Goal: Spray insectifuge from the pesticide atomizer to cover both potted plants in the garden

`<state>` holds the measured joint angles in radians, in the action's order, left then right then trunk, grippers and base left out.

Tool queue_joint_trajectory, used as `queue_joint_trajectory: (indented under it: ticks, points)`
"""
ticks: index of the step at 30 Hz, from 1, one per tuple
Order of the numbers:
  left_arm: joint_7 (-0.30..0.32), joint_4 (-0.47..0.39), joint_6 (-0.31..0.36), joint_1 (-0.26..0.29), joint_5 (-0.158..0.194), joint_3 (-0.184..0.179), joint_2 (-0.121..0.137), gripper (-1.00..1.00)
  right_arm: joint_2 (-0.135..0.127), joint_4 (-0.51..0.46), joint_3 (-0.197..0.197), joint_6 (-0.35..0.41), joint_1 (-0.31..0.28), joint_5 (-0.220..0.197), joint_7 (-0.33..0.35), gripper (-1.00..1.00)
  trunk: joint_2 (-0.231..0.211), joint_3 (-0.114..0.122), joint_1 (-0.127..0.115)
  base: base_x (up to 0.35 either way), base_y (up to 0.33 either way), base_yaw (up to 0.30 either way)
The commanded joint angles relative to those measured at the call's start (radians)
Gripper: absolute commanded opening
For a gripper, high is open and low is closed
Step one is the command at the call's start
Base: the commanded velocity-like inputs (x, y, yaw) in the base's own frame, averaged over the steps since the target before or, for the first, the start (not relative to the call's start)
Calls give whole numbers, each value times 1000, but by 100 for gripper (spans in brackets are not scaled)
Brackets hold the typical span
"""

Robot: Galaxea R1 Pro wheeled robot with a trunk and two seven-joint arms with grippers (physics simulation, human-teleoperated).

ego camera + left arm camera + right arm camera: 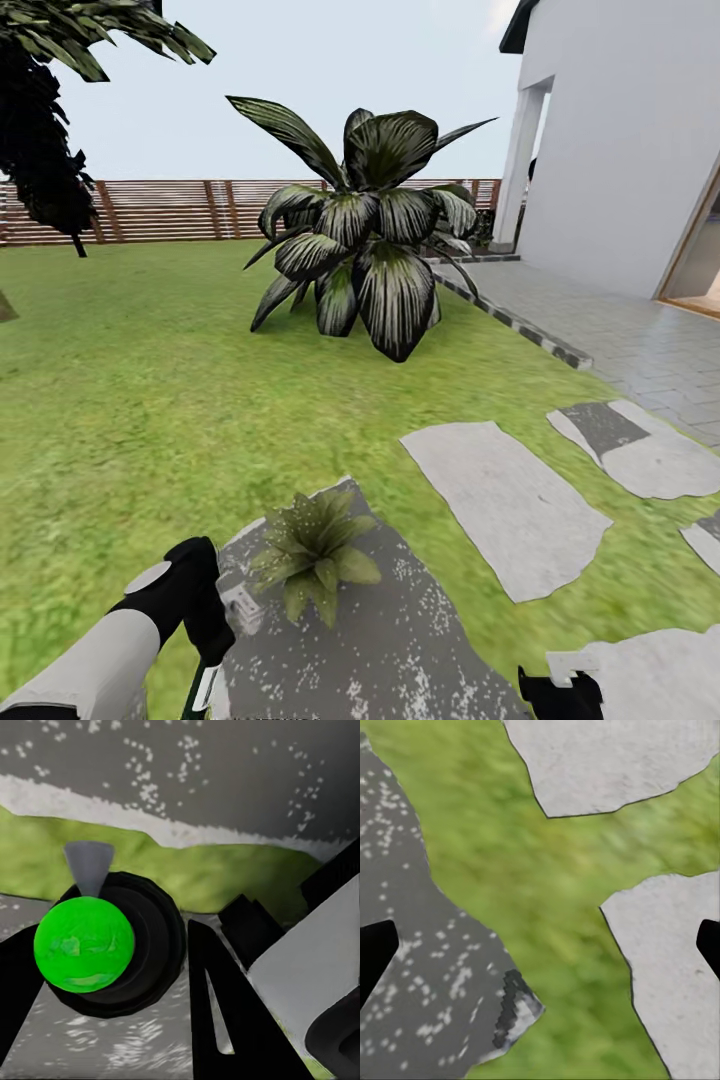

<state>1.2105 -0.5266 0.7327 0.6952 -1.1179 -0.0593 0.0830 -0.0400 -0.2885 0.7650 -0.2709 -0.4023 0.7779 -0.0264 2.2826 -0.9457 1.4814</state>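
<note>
Now atomizer (85, 945) nozzle toward plant (315, 552)

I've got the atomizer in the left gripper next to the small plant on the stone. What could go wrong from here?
1. The left gripper sits close beside the potted plant; a swing could knock its leaves.
2. In the left wrist view, the pesticide atomizer is seen end-on over the grey stone slab, not over leaves, so spray may miss the plant.
3. A second small potted plant still needs finding; the big dark plant on the lawn is not a target.

1 potted plant (315, 553), 1 atomizer (101, 945), 1 big palm-like plant (365, 235), approx. 4 pale stepping stones (510, 505).
</note>
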Motion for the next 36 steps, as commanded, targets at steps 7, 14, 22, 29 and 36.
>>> queue_joint_trajectory:
  ticks: [7, 14, 22, 29, 36]
  points:
    - [-151, 15, 24, -5, 15, 102, -24, -100, 0, 2, 8, -5, -1, 11, -2, 100, 0, -1, 0, 0, 0, 81]
    - [-186, 18, 24, -9, 28, 130, -28, -100, -1, 2, 8, -7, -1, 13, -1, 100, 0, -1, 0, 8, -5, 1]
    - [-186, 33, 24, -9, 36, 130, -29, -100, 0, 1, 8, -5, -1, 9, -3, 100, 0, -1, 0, 46, -228, 32]
    - [-187, 47, 25, -9, 40, 131, -28, -100, 0, 2, 8, -5, -1, 10, -3, 100, 0, -1, 0, 23, -121, 262]
    - [-200, 49, 26, -11, 39, 131, -27, -100, 0, 2, 8, -5, -1, 10, -3, 100, 0, -1, 0, 27, -2, 271]
